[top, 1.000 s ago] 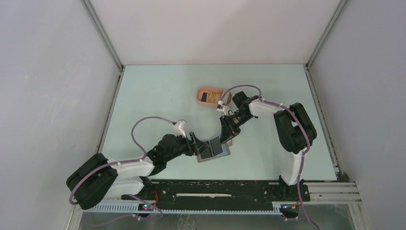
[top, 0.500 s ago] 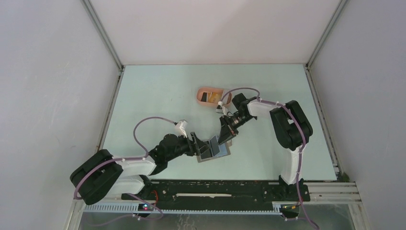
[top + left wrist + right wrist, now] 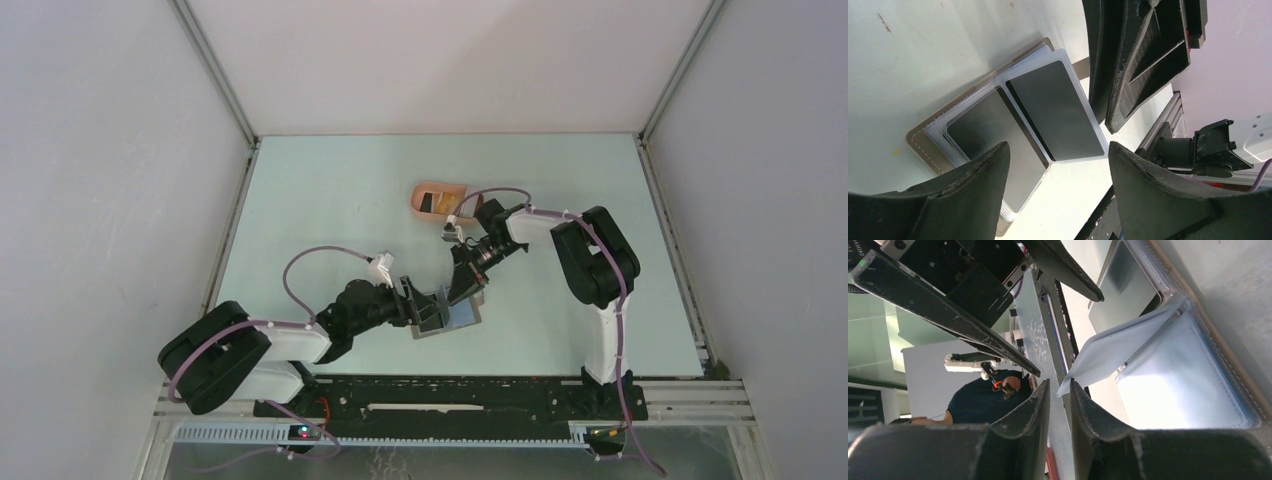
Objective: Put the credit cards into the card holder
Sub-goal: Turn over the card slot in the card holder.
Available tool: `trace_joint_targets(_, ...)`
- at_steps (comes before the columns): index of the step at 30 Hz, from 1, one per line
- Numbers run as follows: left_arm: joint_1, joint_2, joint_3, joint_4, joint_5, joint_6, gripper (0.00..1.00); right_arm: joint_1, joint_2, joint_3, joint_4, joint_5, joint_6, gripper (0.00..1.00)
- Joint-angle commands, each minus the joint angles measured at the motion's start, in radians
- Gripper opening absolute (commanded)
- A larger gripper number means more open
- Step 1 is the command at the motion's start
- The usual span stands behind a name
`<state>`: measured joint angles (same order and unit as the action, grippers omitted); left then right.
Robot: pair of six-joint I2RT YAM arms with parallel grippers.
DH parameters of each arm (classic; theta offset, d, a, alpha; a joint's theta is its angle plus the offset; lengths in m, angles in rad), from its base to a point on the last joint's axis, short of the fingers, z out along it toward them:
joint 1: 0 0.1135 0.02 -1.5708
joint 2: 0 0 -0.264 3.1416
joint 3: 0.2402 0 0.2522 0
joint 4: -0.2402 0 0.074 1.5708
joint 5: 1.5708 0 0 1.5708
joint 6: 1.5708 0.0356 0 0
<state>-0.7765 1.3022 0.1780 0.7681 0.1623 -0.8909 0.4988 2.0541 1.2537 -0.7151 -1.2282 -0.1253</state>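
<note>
The card holder (image 3: 464, 319) lies open on the table, its clear sleeves fanned out (image 3: 918, 145). Dark credit cards (image 3: 1055, 115) sit in the sleeves, and more credit cards (image 3: 432, 203) lie in the pink tray. One sleeve page (image 3: 1118, 352) stands lifted. My right gripper (image 3: 462, 290) hovers over the holder's far side, jaws a narrow slit apart (image 3: 1060, 386), with the page's corner at its tips and nothing visibly clamped. My left gripper (image 3: 418, 300) stands wide open at the holder's left side (image 3: 1058, 167), straddling the sleeves without gripping.
A salmon-pink oval tray (image 3: 418, 196) stands behind the holder, close to the right arm's wrist. In the left wrist view the right gripper's fingers (image 3: 1133, 60) loom just beyond the lifted page. A metal rail (image 3: 450, 395) runs along the near edge.
The right gripper has slid left and nearer, onto the holder's lifted page, and its jaws have narrowed. The left arm has crept slightly right, its jaws still wide.
</note>
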Motion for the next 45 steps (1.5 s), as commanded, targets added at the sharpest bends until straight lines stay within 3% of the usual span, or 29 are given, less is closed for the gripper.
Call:
trace_joint_targets(1,0.0,0.009,0.02,0.044,-0.006,-0.017,0.77,0.009,0.011,0.039,-0.023,-0.063,-0.024,0.31)
trace_joint_targets(4,0.0,0.012,0.02,0.043,-0.013,-0.023,0.78,0.011,0.013,0.039,-0.024,-0.05,-0.024,0.33)
trace_joint_targets(7,0.002,0.016,0.026,0.043,-0.018,-0.027,0.78,0.015,0.02,0.04,-0.02,-0.011,-0.014,0.25)
trace_joint_targets(27,0.003,0.038,0.035,0.041,-0.029,-0.039,0.84,0.046,0.023,0.04,-0.014,0.078,-0.002,0.07)
trace_joint_targets(31,0.003,0.047,0.041,0.034,-0.031,-0.042,0.84,0.047,0.027,0.039,-0.012,0.031,-0.006,0.1)
trace_joint_targets(40,0.003,0.048,0.051,0.003,-0.048,-0.043,0.82,0.052,0.033,0.051,-0.036,-0.007,-0.03,0.27)
trace_joint_targets(45,0.003,0.046,0.055,-0.014,-0.06,-0.045,0.79,0.052,0.039,0.05,-0.038,0.002,-0.028,0.28)
